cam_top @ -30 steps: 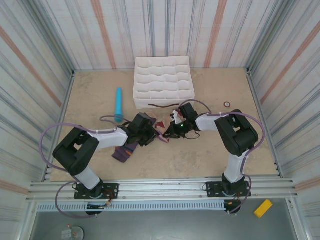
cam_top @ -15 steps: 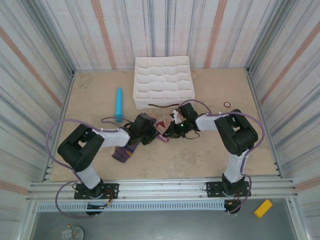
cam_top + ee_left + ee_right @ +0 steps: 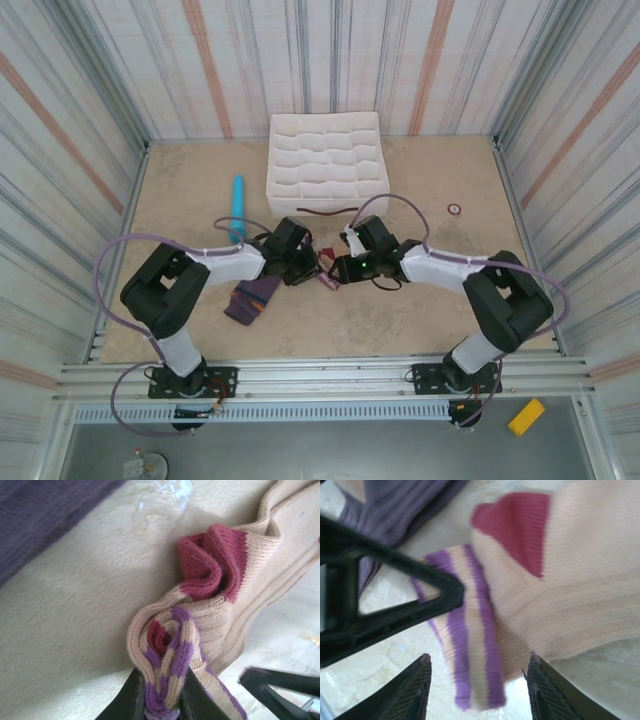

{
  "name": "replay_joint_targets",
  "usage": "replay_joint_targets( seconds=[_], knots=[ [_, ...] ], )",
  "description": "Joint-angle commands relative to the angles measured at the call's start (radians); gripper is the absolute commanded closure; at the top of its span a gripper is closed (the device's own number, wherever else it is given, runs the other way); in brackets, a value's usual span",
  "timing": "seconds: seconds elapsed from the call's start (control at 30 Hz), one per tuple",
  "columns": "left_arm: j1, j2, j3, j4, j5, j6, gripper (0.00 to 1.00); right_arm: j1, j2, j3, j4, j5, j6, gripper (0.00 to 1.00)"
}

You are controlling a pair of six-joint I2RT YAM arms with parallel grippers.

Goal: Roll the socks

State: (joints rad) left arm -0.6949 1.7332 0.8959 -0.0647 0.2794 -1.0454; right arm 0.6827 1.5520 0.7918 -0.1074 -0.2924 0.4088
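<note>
Mid-roll: left tool [image 3: 162, 692] clamps the striped cuff of the beige sock [image 3: 240, 595]; right tool [image 3: 477, 665] open, straddling it. Next: right clamps the coil, rolls toward toe.

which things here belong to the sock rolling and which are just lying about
For the job:
beige sock
purple sock

Lying about:
light-blue cylinder
white organizer box
small ring
yellow block
</note>
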Motion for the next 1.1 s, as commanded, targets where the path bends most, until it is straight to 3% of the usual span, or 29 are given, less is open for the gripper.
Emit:
replay_joint_targets(
  seconds=[0.0,0.2,0.43,0.83,0.97,1.07],
  knots=[
    [0.011,0.032,0.038,-0.157,0.055,0.151,1.0,0.08,-0.085,-0.04,-0.027,0.247,-0.112,0.43],
    [0.046,0.08,0.082,-0.189,0.14,0.238,1.0,0.267,-0.161,-0.096,0.051,0.511,-0.238,0.43],
    [0.06,0.085,0.087,-0.171,0.166,0.203,1.0,0.45,-0.067,-0.105,0.162,0.757,-0.359,0.44],
    [0.06,0.075,0.096,-0.233,0.141,0.208,1.0,0.532,0.141,-0.101,0.294,0.996,-0.429,0.47],
    [0.06,0.078,0.1,-0.238,0.145,0.209,0.99,0.538,0.181,-0.101,0.318,1.029,-0.432,0.57],
    [0.06,0.059,0.08,-0.219,0.141,0.209,0.94,0.536,0.2,-0.106,0.336,1.017,-0.437,0.79]
  ],
)
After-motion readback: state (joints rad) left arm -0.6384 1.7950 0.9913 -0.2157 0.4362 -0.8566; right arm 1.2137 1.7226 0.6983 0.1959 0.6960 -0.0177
